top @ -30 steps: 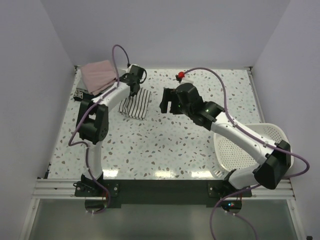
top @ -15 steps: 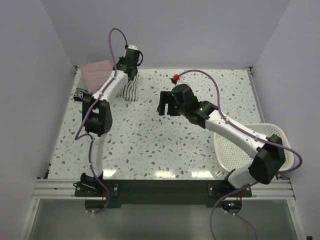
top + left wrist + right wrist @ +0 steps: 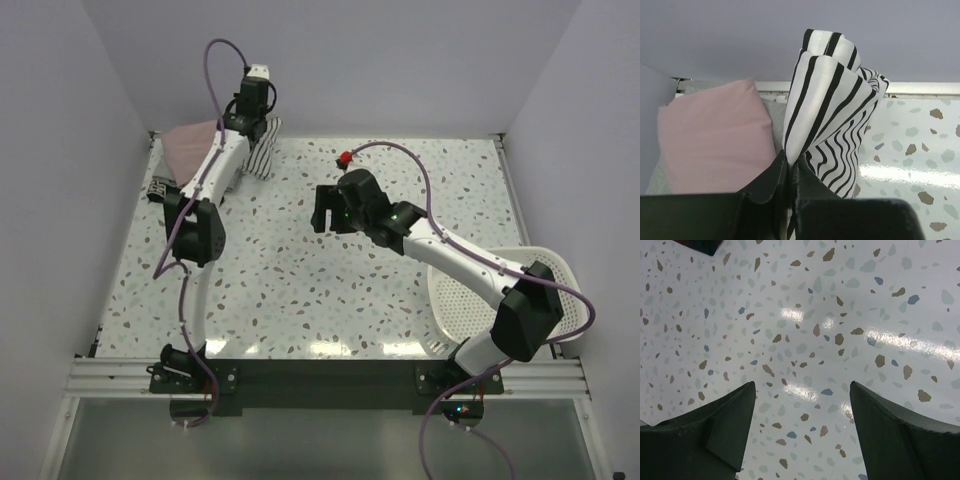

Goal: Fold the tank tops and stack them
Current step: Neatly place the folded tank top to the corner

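Note:
My left gripper (image 3: 258, 128) (image 3: 791, 159) is shut on the folded white tank top with black stripes (image 3: 258, 152) (image 3: 830, 105), which hangs lifted above the back left of the table. Just left of it lies the folded dusty pink tank top (image 3: 188, 147) (image 3: 715, 137) in the back left corner. Over the middle of the table my right gripper (image 3: 322, 212) (image 3: 801, 385) stands open, with only speckled tabletop between its fingers.
A white slotted basket (image 3: 500, 295) sits at the right near edge under the right arm. A small black clip-like object (image 3: 158, 190) lies by the left edge. The back wall rises right behind the pink top.
My left gripper has lifted the striped top off the table and carried it back toward the pink top. The right gripper drifted slightly left, still open.

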`<act>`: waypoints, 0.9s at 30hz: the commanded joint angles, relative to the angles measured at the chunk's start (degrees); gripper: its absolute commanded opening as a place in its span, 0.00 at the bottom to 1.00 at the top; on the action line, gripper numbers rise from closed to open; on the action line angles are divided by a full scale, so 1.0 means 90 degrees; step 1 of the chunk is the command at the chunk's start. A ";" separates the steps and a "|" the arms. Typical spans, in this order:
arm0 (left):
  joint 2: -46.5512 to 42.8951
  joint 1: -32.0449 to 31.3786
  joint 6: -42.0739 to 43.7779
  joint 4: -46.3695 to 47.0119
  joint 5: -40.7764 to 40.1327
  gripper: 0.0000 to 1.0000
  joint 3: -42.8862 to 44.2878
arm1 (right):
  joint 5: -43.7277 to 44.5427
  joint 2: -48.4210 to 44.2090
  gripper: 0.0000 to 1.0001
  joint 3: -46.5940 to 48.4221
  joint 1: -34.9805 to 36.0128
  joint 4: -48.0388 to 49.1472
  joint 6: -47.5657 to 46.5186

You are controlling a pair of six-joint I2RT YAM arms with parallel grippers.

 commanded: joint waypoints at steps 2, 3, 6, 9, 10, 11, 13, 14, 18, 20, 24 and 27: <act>-0.0283 0.0566 -0.0275 0.0499 0.0669 0.00 0.0493 | -0.0118 0.0087 0.79 0.0179 -0.0015 0.0245 -0.0041; -0.0331 0.0675 -0.0527 0.0489 0.0807 0.00 0.0445 | -0.0127 0.0087 0.79 0.0179 -0.0015 0.0245 -0.0041; -0.0517 0.1250 -0.1134 0.0605 0.1461 0.00 0.0104 | -0.0137 0.0097 0.78 0.0169 -0.0015 0.0264 -0.0031; -0.0790 0.1982 -0.1895 0.0936 0.2202 0.00 -0.0733 | -0.0137 0.0068 0.78 0.0101 -0.0015 0.0293 -0.0021; -0.0936 0.2400 -0.2129 0.1112 0.2417 0.00 -0.1047 | -0.0147 0.0058 0.78 0.0062 -0.0015 0.0303 -0.0012; -0.0995 0.2598 -0.2373 0.1278 0.2893 0.00 -0.1369 | -0.0157 0.0067 0.78 0.0033 -0.0015 0.0303 -0.0012; -0.0996 0.2940 -0.2931 0.1660 0.3266 0.00 -0.2064 | -0.0157 0.0067 0.78 -0.0016 -0.0015 0.0303 -0.0012; -0.0919 0.3173 -0.3039 0.1622 0.3385 0.00 -0.2124 | -0.0166 0.0058 0.78 -0.0074 -0.0015 0.0303 -0.0002; -0.0586 0.3322 -0.3098 0.1388 0.3464 0.02 -0.2124 | -0.0176 0.0106 0.78 -0.0163 -0.0015 0.0362 0.0018; -0.0527 0.3322 -0.3137 0.1319 0.3425 0.06 -0.2182 | -0.0186 0.0175 0.78 -0.0153 -0.0005 0.0352 0.0027; -0.0625 0.3322 -0.3215 0.1562 0.3512 0.27 -0.2417 | -0.0186 0.0194 0.78 -0.0211 -0.0015 0.0342 0.0047; -0.0722 0.3322 -0.3235 0.1573 0.3562 0.38 -0.2456 | -0.0157 0.0204 0.78 -0.0251 -0.0015 0.0342 0.0057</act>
